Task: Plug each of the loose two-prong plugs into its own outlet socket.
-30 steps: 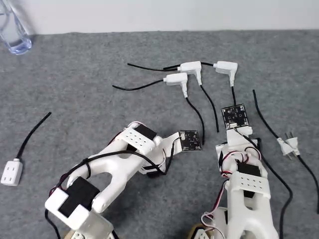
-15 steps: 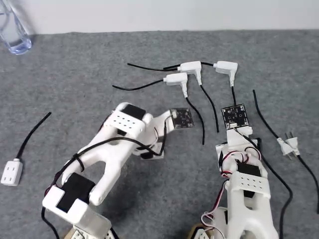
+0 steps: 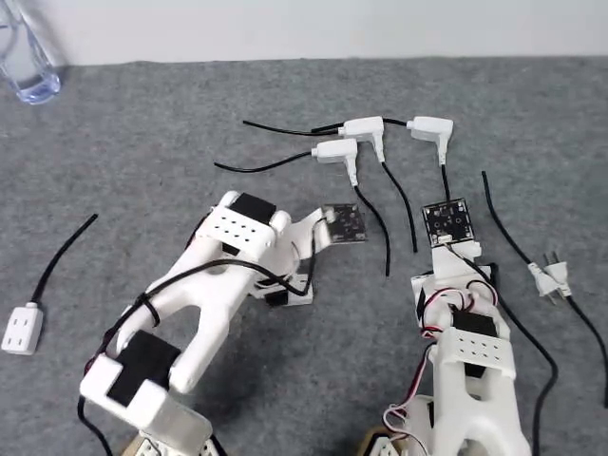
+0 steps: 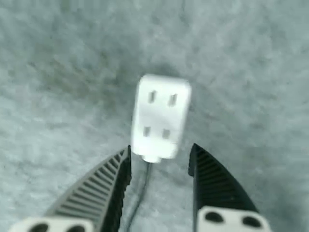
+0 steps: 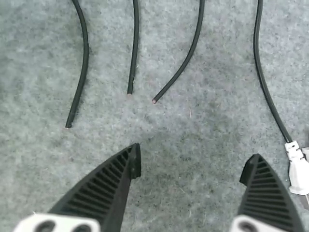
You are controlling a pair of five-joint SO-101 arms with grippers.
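Socket (image 4: 161, 116): laid on table (image 4: 58, 72), flanked by left claw (image 4: 159, 150)
Left claw: released
Right claw (image 5: 194, 154): released, near plug (image 5: 298, 169)

White plug (image 3: 544, 278), socket (image 3: 21, 330) well apart

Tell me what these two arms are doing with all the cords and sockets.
On a grey carpet strewn with cords, the left gripper is open and straddles the cord end of a white outlet socket. The right gripper is open above bare carpet, with a two-prong plug lying loose off to one side. Neither gripper holds anything yet.
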